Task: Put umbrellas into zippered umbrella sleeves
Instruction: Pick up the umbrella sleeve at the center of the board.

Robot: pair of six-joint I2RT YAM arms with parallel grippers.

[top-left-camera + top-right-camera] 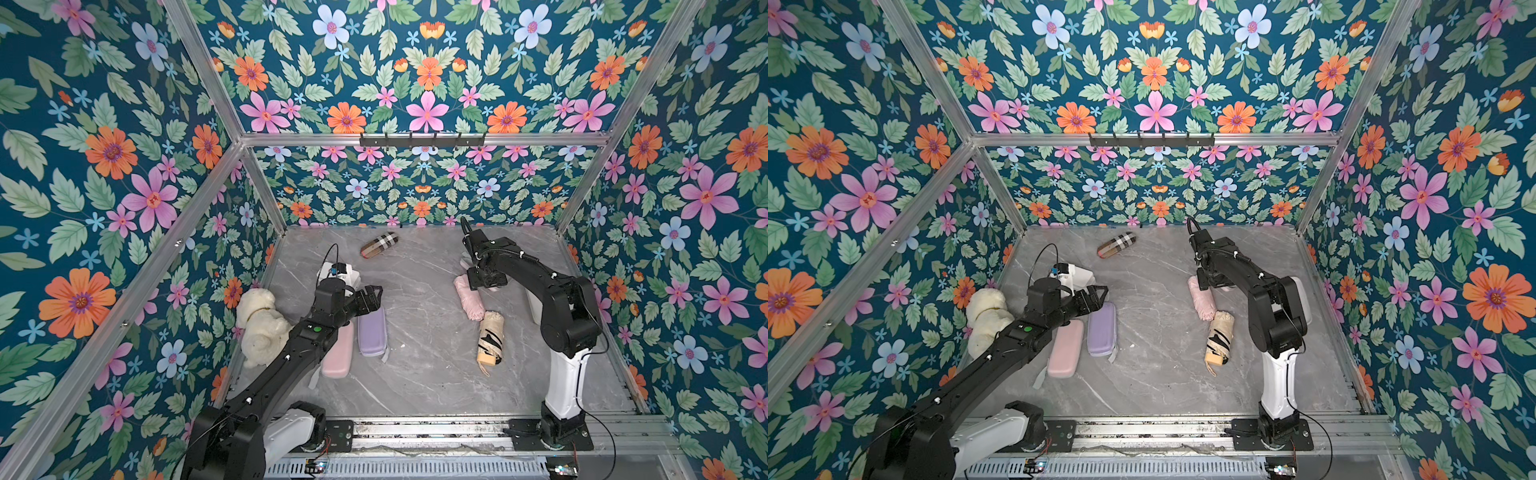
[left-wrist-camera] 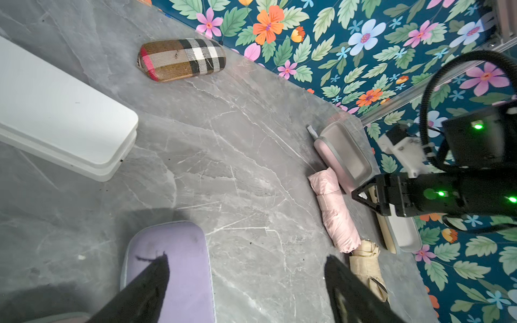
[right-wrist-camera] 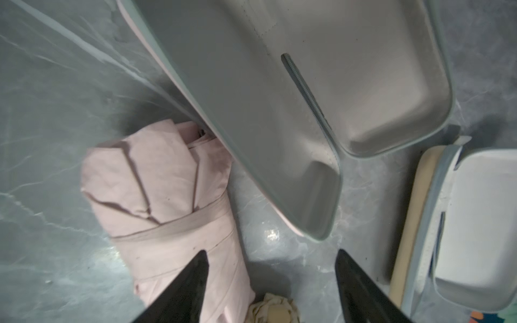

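A pale pink umbrella (image 1: 469, 299) and a cream umbrella (image 1: 490, 338) with black markings lie end to end at the right. My right gripper (image 3: 271, 256) hangs open just above them, one finger over the pink umbrella (image 3: 156, 190), nothing held. Beside it a pink sleeve (image 3: 279, 112) lies unzipped with its grey inside up, and a tan-yellow sleeve (image 3: 475, 223) is open too. At the left, a closed lavender sleeve (image 1: 372, 332) and a closed pink sleeve (image 1: 338, 353) lie side by side. My left gripper (image 2: 246, 258) is open over the lavender sleeve's (image 2: 179, 265) far end.
A white rectangular box (image 1: 338, 272) sits behind the left gripper. A tan plaid roll (image 1: 379, 245) lies near the back wall. A white plush toy (image 1: 259, 324) rests against the left wall. Floral walls enclose the grey marble table (image 1: 424, 365).
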